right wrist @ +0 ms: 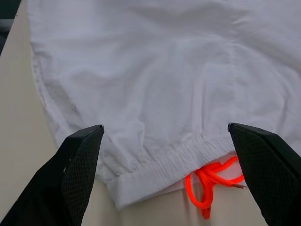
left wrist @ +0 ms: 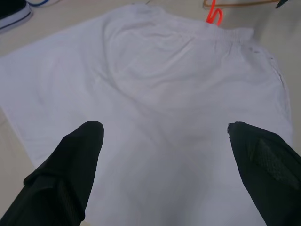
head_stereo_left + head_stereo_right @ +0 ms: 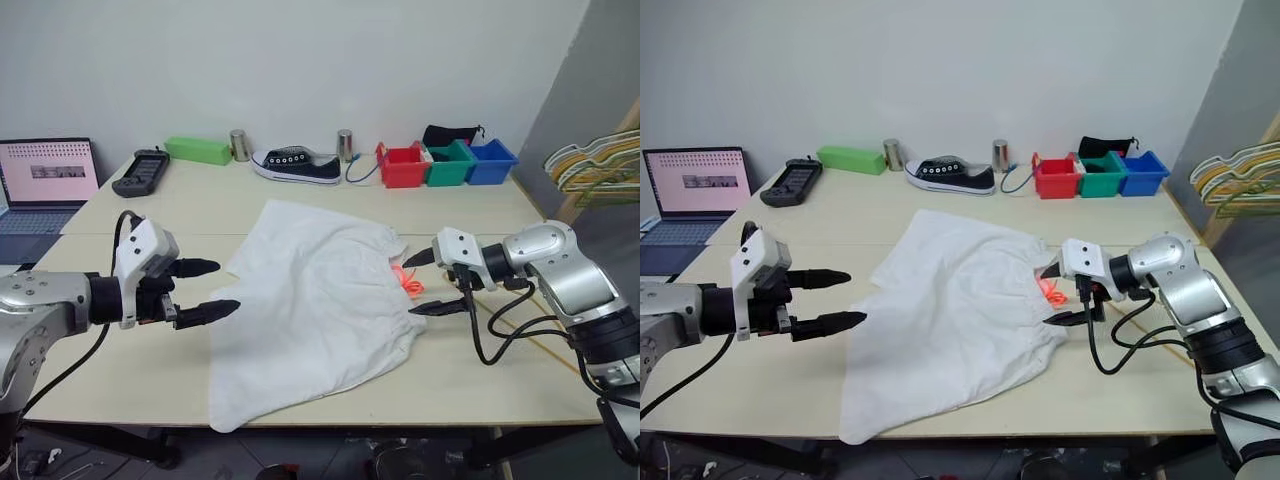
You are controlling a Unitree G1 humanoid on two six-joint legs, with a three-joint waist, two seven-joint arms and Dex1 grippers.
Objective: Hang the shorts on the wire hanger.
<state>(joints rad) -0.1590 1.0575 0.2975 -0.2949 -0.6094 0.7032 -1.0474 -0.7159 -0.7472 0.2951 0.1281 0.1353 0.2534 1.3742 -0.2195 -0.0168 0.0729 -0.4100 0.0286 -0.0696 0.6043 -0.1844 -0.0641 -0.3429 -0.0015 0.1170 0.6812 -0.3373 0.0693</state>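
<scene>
Two end effectors stood spread wide, empty. Left end effector hovered beside shorts' hem edge; right end effector near waistband, by neon-orange drawstring. Shorts: white, floppy, wrinkled fabric, lay flat mid-surface. Thin wire hanger partly visible beyond waistband. No legible writing.

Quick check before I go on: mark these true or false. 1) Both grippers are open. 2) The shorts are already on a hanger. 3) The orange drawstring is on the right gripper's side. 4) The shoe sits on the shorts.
1) True: the left gripper and right gripper stand open, holding nothing.
2) False: the shorts lie flat on the table.
3) True: the drawstring lies by the right gripper.
4) False: the shoe sits apart, near the table's far edge.
</scene>
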